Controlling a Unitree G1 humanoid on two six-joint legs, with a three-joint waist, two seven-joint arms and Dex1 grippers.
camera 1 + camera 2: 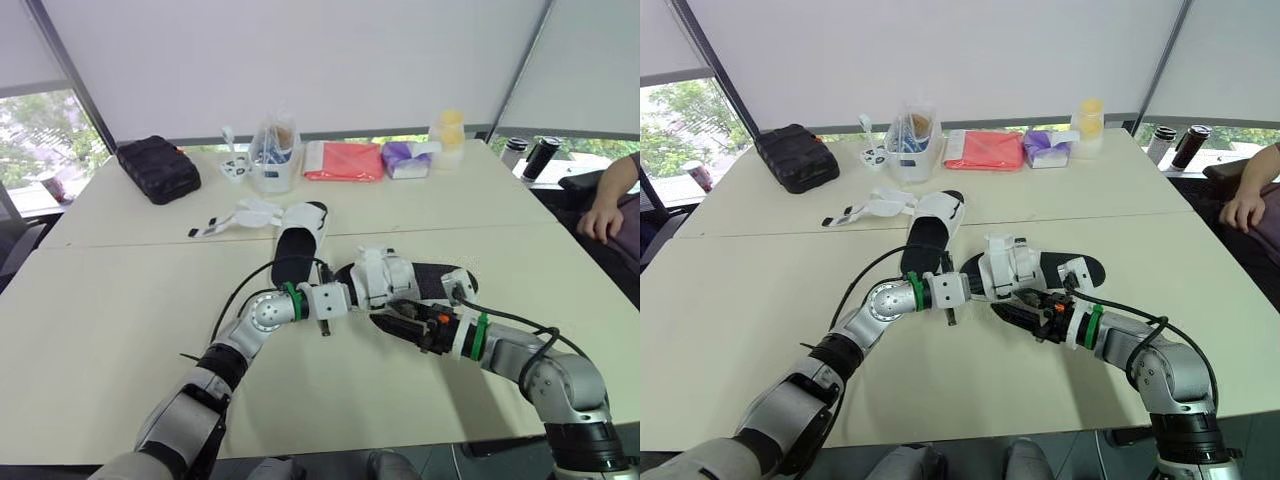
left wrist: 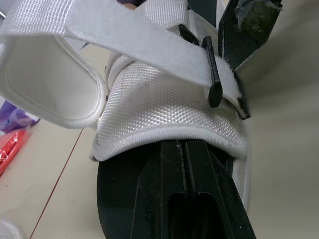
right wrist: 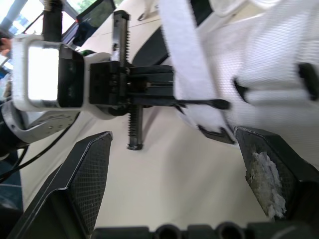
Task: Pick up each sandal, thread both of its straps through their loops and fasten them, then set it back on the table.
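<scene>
left wrist view: left gripper (image 2: 185, 149) clenched on sandal (image 2: 164, 109) edge, mid table (image 1: 120, 300). strap (image 2: 149, 45) looks already through loop (image 2: 212, 74), not sure. right gripper (image 3: 174, 137) spread wide by strap tip; i'd pinch tip, pull taut, fold back, press down.

White diamond-textured fabric sandal (image 1: 380, 275): black sole, black loops. Second open-strapped sandal (image 1: 295, 250): black footbed, white straps. Quilted black fabric pouch (image 1: 157, 170). Coral flat packet (image 1: 343, 160). Purple soft pack (image 1: 403, 158). Cream tabletop (image 1: 100, 300).
</scene>
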